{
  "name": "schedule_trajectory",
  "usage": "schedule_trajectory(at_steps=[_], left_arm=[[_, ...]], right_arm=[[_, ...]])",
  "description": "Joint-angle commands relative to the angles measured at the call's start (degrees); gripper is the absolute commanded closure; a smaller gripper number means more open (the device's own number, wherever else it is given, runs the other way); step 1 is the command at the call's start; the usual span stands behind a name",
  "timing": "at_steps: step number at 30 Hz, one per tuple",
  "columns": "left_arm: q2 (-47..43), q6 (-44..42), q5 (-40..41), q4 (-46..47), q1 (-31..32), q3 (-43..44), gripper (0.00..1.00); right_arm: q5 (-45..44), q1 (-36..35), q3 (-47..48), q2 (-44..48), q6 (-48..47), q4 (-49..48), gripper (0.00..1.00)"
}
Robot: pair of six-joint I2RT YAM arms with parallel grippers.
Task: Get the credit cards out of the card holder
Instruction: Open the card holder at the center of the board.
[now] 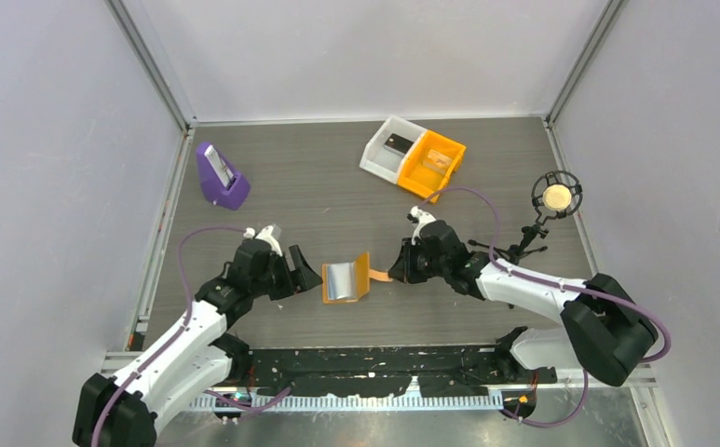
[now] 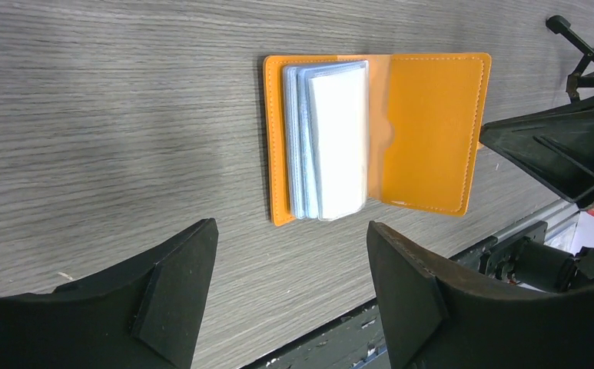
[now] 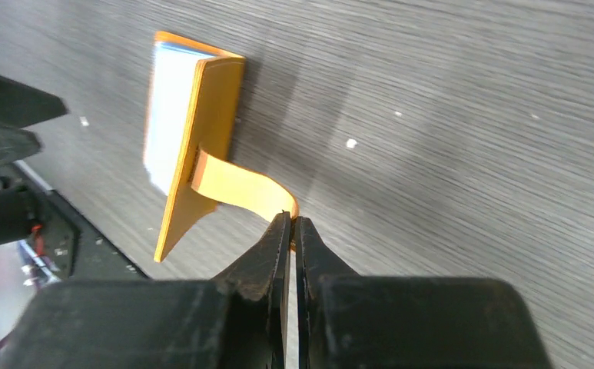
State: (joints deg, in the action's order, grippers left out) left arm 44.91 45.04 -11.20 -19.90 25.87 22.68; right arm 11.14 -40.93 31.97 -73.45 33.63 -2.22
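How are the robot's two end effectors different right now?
The left end effector is open and holds nothing; the right end effector is shut on the card holder's orange strap. The left end effector faces the clear sleeves; the right end effector faces the cover's outside. Both are black, two-fingered.

The left pincer (image 2: 290,234) hovers low, jaws spread wide, while the right pincer (image 3: 293,224) is pinched shut.

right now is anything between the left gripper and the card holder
Nothing visible: only bare table separates the open left gripper from the opened card holder. The right gripper pinches its strap on the opposite side, clear of that path.
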Motion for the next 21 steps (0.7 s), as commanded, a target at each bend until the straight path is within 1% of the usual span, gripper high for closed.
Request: schedule_trajectory(at_steps=[1, 6, 11, 17, 19, 20, 21], left_arm=[[1.2, 0.2, -1.2, 3.7, 0.0, -0.6, 0.26], [4.3, 0.6, -2.9, 7.0, 0.0, -1.6, 0.28], [8.4, 1.4, -3.8, 10.3, 0.1, -1.6, 0.29], [12.7, 1.7, -3.8, 11.6, 0.3, -0.4, 0.38], [12.9, 2.1, -4.0, 12.4, 0.3, -0.5, 0.39], [12.9, 2.2, -4.3, 12.5, 0.4, -0.3, 0.39], [12.6, 2.2, -4.3, 12.5, 0.4, -0.2, 0.39]], right_arm=[[-4.2, 0.6, -1.5, -0.8, -4.2, -0.1, 0.95], [-2.9, 0.7, -2.4, -3.5, -5.1, -2.7, 0.95], [-8.1, 0.7, -0.9, -6.0, -5.0, 0.6, 0.95], [-10.1, 0.8, -0.4, -6.5, -4.4, 1.5, 0.94], [-9.3, 0.8, 1.6, -5.8, -4.1, 5.0, 0.89], [-8.7, 0.8, 2.4, -5.5, -4.0, 7.4, 0.82], [-8.6, 0.8, 3.8, -4.2, -3.7, 8.6, 0.79]])
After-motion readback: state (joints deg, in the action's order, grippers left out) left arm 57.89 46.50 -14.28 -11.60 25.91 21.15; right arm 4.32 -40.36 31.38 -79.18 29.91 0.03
